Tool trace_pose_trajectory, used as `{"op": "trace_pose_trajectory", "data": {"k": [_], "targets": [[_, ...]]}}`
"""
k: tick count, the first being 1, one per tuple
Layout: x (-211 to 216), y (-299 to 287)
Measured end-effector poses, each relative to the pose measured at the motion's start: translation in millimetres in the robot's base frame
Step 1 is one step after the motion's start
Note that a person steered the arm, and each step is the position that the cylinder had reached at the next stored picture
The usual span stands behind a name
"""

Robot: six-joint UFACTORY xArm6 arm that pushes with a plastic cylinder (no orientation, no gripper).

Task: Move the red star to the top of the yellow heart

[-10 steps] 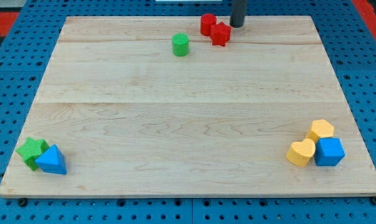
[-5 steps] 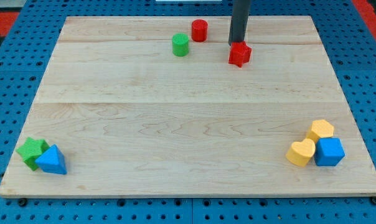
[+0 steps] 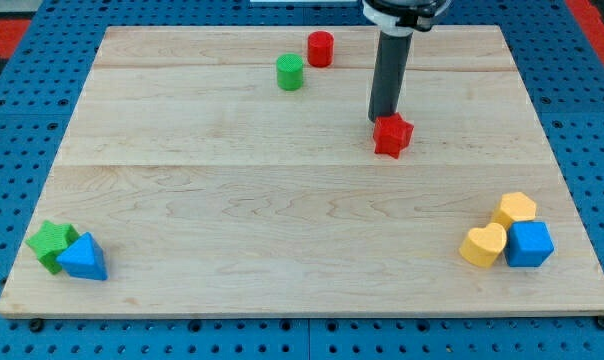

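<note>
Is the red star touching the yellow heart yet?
No: the red star sits mid-board at my tip, far from the yellow heart.

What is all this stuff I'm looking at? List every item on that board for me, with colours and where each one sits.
red star: 1, red, right of centre in the upper half
red cylinder: 1, red, near the view's top edge
green cylinder: 1, green, just left of and below the red cylinder
yellow heart: 1, yellow, lower right, touching the blue cube
yellow block: 1, yellow, shape unclear, behind the heart and cube
blue cube: 1, blue, lower right
green star: 1, green, lower left
blue triangle: 1, blue, against the green star
wooden board: 1, pale wood, on a blue pegboard
my tip: 1, dark rod end, at the red star's upper left edge
</note>
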State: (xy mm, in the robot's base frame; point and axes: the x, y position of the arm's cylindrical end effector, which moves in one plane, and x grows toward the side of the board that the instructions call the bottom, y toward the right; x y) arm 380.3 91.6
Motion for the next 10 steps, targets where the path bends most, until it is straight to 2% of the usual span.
{"op": "trace_pose_trajectory", "data": {"k": [6, 10], "targets": [[109, 12], [113, 39]]}}
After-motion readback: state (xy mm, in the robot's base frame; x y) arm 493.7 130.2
